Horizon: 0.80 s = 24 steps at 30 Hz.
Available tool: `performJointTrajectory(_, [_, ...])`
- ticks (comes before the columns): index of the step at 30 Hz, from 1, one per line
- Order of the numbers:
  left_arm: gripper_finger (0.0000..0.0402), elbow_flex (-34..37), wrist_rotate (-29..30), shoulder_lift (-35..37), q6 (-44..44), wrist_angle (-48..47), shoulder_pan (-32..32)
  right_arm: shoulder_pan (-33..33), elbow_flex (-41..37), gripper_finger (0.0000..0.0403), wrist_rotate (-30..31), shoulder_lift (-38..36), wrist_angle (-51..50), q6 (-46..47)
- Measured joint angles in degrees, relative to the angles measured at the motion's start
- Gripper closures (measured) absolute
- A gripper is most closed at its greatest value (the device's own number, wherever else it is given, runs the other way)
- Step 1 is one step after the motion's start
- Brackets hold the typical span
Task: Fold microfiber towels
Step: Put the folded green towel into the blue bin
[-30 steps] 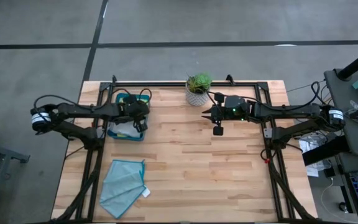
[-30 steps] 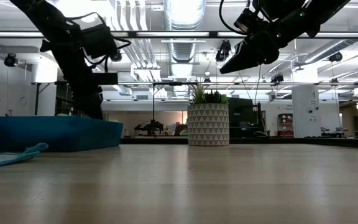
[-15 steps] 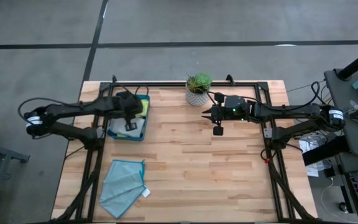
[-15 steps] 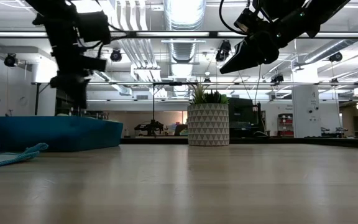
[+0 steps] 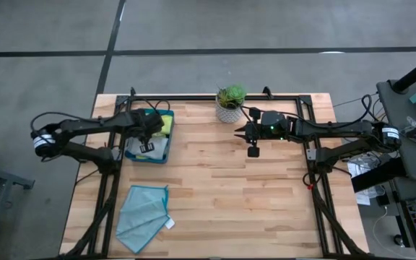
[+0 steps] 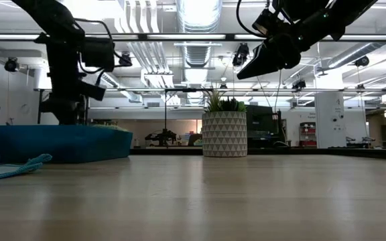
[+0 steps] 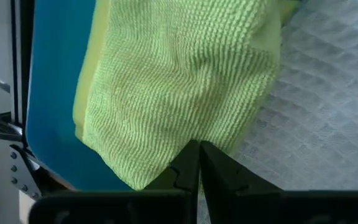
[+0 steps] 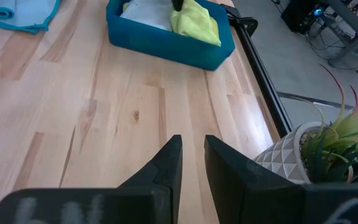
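Reaching into the dark teal tray at the table's far left, the left gripper sits w/ fingers pressed together, tips on the edge of the lime green towel. Whether any fabric is actually pinched between them cannot be told.

Tray contents, per left wrist view: lime green towel lies over a yellow towel, only a thin strip of which shows along one side; pale grey towel lies just beside them. High view shows the same green/yellow pile at the tray's far right corner, grey cloth nearer.

Light teal towel, w/ white tag at its right edge, lies loosely folded on the wood table at the near left, well apart from the tray.

Right gripper hangs above table centre, right of the tray and near the potted plant. Its fingers stand a narrow gap apart, nothing between them; bare tabletop below.

Low view: tray wall at left, plant pot mid-table, right arm overhead.
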<state>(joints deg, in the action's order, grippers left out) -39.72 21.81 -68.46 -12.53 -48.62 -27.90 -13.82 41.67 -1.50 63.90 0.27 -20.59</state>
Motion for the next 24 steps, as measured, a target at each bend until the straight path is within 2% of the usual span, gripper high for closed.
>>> performJointTrajectory(6, [0.0401, -0.2, 7.72, -2.47, 1.63, -0.38, -1.43, -0.04, 0.0, 0.0346, -0.08, 0.0, 0.38, 2.05])
performJointTrajectory(12, [0.0401, -1.77, 7.48, -2.01, 1.26, -0.56, -1.77, -0.53, 0.86, 0.0377, -1.79, 3.11, 4.4, 4.69])
performJointTrajectory(17, [0.0401, -2.94, 6.15, -0.63, 1.21, -1.93, -1.76, -0.61, 5.77, 0.0394, -4.62, 12.47, 9.41, 5.39])
performJointTrajectory(24, [0.0401, -2.76, 5.52, 0.27, 1.24, -1.97, -1.77, -1.26, 24.39, 0.0394, -4.96, 29.76, 9.57, 3.59])
